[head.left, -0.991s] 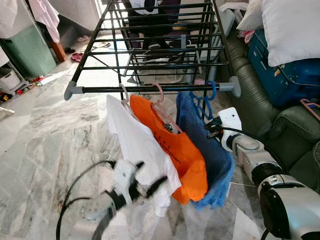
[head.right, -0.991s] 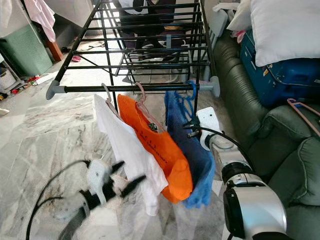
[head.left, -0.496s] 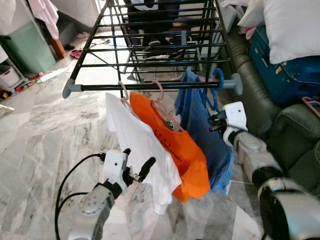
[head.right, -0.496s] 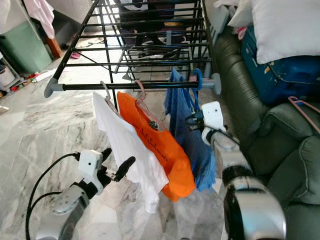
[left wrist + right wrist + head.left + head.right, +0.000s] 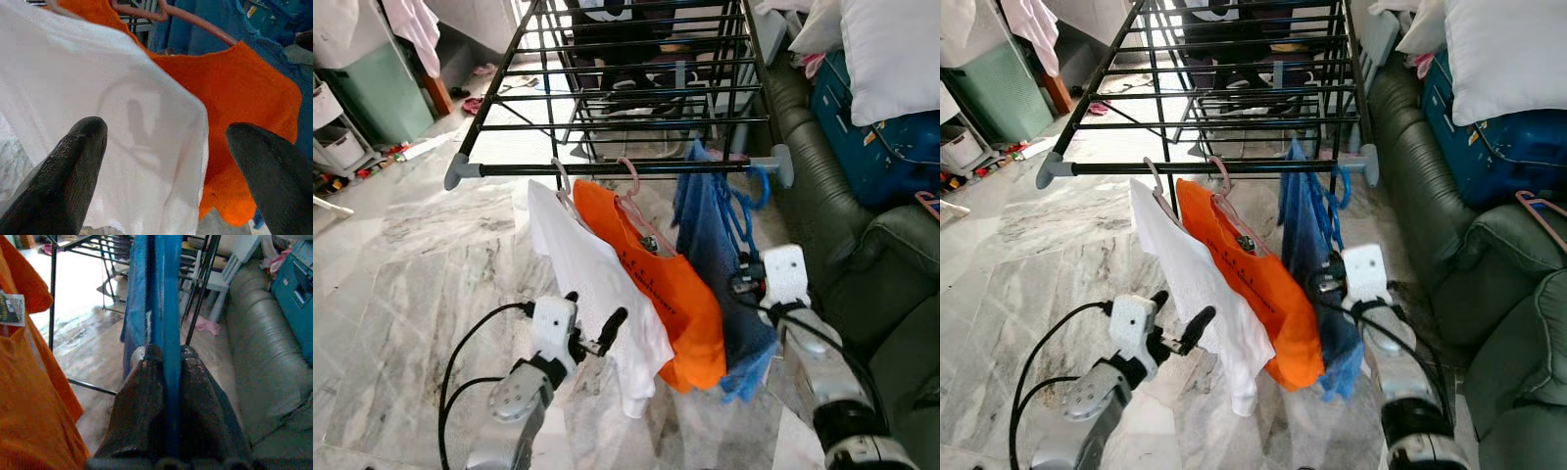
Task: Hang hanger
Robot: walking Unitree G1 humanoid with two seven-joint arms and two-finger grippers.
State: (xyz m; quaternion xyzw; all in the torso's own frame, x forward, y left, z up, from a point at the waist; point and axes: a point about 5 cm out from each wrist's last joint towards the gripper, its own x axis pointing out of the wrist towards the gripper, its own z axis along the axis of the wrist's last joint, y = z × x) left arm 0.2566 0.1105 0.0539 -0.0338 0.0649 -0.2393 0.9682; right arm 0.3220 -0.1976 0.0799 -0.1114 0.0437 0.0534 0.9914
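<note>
Right gripper [image 5: 164,367] clamping blue hanger [image 5: 744,201], two other garments hanging.

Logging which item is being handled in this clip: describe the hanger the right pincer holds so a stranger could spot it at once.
Find the black drying rack and follow its front rail, where two garments hang side by side. The blue hanger is the one nearest the green sofa, carrying the blue garment, with the right pincer shut on it. Its neighbours are pink hangers bearing an orange shirt and a white shirt.

Dark print ran across the orange shirt [image 5: 677,299], mid-frame, too small to read. Neck tag [image 5: 12,309] at left edge, right wrist view: lettering blurred, illegible.
</note>
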